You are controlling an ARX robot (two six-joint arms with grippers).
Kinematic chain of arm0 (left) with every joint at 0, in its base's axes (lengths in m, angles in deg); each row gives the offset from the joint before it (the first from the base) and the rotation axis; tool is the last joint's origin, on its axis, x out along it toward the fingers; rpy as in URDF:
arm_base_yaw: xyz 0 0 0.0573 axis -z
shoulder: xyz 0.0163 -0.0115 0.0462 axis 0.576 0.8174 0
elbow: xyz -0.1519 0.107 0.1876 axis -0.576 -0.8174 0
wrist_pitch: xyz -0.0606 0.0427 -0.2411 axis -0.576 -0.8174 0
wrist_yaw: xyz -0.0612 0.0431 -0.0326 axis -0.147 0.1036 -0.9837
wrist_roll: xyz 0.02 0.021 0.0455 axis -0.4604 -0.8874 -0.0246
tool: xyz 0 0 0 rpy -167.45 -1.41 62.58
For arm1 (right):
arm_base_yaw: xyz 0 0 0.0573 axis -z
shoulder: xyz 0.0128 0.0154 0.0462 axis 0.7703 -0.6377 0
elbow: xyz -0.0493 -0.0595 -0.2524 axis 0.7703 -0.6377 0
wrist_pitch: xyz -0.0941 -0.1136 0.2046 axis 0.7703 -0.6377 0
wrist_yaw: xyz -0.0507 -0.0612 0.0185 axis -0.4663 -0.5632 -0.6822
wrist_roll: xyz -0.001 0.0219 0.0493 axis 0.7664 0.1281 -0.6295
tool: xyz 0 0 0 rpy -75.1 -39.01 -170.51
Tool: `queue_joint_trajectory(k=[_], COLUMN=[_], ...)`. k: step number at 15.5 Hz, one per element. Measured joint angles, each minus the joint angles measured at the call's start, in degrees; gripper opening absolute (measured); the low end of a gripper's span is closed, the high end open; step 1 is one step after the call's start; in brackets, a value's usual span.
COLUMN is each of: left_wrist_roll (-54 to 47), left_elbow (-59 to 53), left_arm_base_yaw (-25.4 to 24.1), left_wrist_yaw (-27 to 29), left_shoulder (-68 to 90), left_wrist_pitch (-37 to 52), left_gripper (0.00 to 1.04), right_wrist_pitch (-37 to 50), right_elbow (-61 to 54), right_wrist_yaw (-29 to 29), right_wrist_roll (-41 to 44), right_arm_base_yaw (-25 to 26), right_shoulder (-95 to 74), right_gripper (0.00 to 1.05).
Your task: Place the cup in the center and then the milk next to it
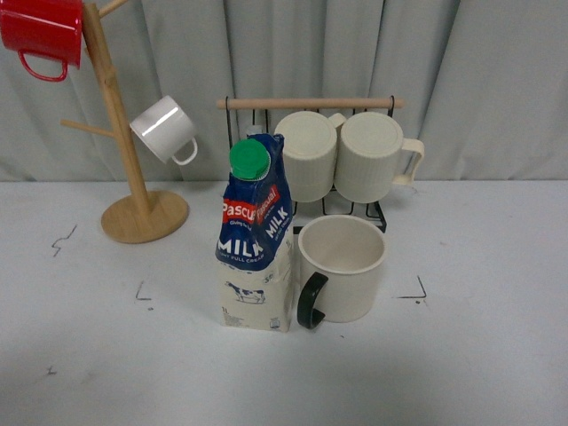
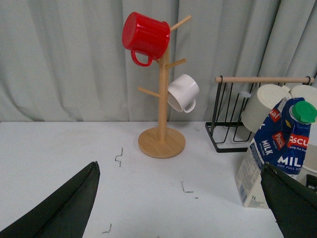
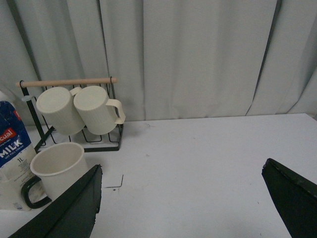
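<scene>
The cup (image 1: 342,266), a wide cream mug with a black handle, stands upright on the white table (image 1: 461,355) near the middle. The milk (image 1: 256,235), a blue and cream carton with a green cap, stands upright right beside it, touching or nearly touching. Neither arm shows in the front view. My left gripper (image 2: 183,208) is open and empty, well above the table, with the milk (image 2: 275,153) by its one finger. My right gripper (image 3: 183,208) is open and empty, with the cup (image 3: 57,171) and milk (image 3: 12,158) off to one side.
A wooden mug tree (image 1: 133,177) holds a red mug (image 1: 43,34) and a small white mug (image 1: 165,130) at the back left. A black wire rack (image 1: 311,115) behind the cup holds two ribbed cream mugs (image 1: 342,155). Grey curtains hang behind.
</scene>
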Motion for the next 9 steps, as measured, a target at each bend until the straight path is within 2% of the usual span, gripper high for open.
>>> queue_joint_trajectory(k=[9], left_wrist_roll=[0.0], left_elbow=[0.0], left_arm_base_yaw=[0.0], left_wrist_yaw=[0.0], left_shoulder=[0.0], left_wrist_pitch=[0.0], left_gripper=[0.98], right_wrist_pitch=[0.0], right_elbow=[0.0], right_wrist_yaw=[0.0], right_wrist_roll=[-0.02], right_arm_base_yaw=[0.0], right_shoulder=[0.0], right_gripper=[0.98])
